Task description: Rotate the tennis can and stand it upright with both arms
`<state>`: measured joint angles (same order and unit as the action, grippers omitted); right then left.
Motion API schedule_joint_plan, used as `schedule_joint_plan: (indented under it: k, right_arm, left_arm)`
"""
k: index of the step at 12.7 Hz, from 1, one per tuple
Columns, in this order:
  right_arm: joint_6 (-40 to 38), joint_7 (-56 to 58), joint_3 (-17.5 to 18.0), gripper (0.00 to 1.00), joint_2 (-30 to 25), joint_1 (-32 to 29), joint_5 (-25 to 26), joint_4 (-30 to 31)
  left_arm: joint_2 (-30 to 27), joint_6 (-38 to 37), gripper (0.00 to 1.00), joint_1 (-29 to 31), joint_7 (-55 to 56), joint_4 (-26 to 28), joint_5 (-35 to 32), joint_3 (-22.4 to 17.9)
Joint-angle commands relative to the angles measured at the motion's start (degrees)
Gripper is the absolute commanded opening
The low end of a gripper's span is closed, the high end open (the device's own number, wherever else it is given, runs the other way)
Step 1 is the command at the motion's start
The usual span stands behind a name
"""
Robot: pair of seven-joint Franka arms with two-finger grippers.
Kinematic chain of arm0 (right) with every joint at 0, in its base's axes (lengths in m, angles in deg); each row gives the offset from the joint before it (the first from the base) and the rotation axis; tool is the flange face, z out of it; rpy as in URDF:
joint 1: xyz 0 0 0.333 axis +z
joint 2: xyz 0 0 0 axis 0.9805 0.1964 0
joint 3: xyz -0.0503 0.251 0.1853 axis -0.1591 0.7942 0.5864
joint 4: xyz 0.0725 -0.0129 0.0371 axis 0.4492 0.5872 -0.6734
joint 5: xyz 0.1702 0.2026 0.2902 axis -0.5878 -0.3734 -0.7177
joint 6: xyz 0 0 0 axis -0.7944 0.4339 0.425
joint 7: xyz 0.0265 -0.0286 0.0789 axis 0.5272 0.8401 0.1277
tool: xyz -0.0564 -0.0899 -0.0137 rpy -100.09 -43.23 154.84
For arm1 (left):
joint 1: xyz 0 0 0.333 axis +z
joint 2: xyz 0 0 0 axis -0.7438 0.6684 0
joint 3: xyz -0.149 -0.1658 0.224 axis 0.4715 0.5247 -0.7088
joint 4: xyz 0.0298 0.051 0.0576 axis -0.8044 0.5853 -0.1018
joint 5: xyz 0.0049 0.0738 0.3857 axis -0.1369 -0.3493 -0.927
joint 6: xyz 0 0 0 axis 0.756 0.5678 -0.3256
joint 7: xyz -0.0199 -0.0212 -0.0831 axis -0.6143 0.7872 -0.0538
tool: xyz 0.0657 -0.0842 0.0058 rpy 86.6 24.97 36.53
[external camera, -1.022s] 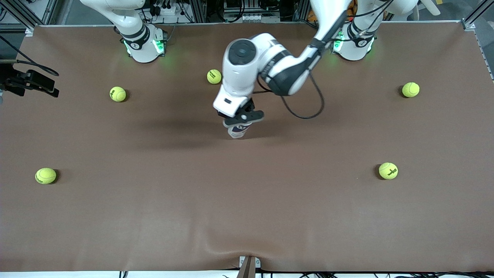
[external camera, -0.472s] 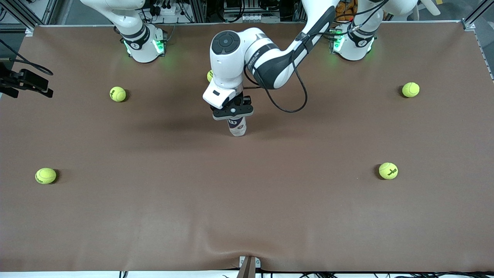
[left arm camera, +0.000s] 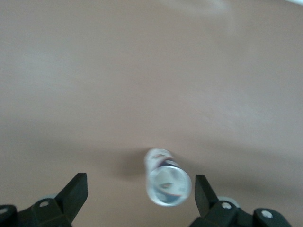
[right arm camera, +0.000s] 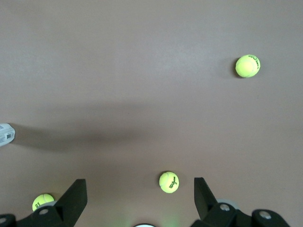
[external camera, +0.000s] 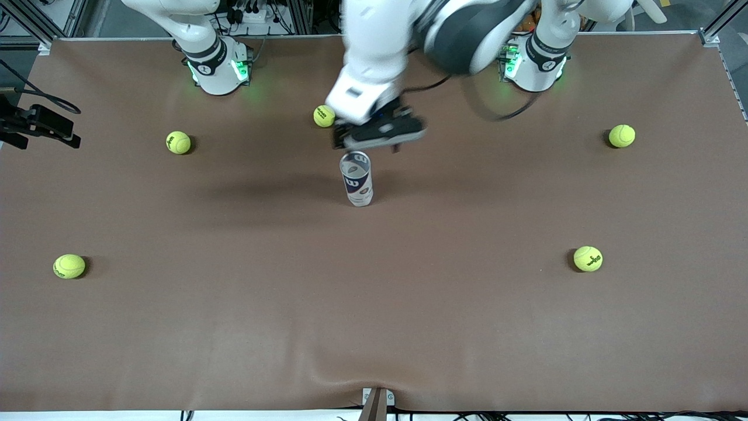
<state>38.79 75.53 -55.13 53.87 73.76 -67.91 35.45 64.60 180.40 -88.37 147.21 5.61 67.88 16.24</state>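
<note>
The slim clear-plastic, navy-and-white-labelled tennis can [external camera: 357,178] stands upright mid-table, unsupported. Left gripper [external camera: 378,132] hovers above it, open; right gripper [external camera: 41,124] waits open at the table's edge. A low swing could topple it.

Left hand [external camera: 378,132] hangs open; right hand [right arm camera: 140,201] open too.

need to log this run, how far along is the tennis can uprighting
Looks essentially done: the tennis can stands upright on the table, open rim up, with nothing touching it. In hand: nothing. The left end effector is open, up in the air just above the can. The right end effector is open too, over the right arm's end of the table, where that arm waits. Left: apparently only clearing the arms.
</note>
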Motion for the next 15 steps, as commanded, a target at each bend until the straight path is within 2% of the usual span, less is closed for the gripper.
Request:
schedule_joint_plan:
  k: [1,4,6,8,10,13,15]
  right_arm:
    - [0.54,0.65,0.74,1.0,2.06,0.24,-1.26,-0.54]
    - [-0.43,1.18,0.74,1.0,2.25,1.04,-1.17,-0.28]
    - [-1.21,1.27,0.74,1.0,2.08,1.04,-1.26,-0.28]
    - [-2.01,1.27,0.83,1.0,1.64,1.04,-1.44,-0.36]
    - [-1.92,1.27,0.74,1.0,1.11,0.87,-1.35,-0.45]
    - [-2.44,0.83,0.21,1.0,-0.99,0.43,-1.26,-0.63]
    - [-3.41,0.65,-0.48,1.0,-2.84,0.95,-1.09,-0.45]
  left_arm:
    - [-7.59,-8.03,1.0,6.89,-4.01,2.91,-1.07,0.41]
    - [-12.43,-17.53,1.0,15.5,-20.15,3.08,-0.98,0.41]
    - [-15.77,-20.62,1.0,22.26,-31.84,4.83,-0.37,0.41]
    - [-20.42,-20.46,1.0,31.04,-42.13,10.87,3.21,0.5]
    - [-23.24,-20.02,1.0,38.35,-47.95,15.89,7.18,0.5]
    - [-28.25,-14.94,1.0,44.34,-50.88,25.99,9.56,0.41]
    - [-28.44,-14.04,1.0,44.71,-50.88,26.99,9.48,0.32]
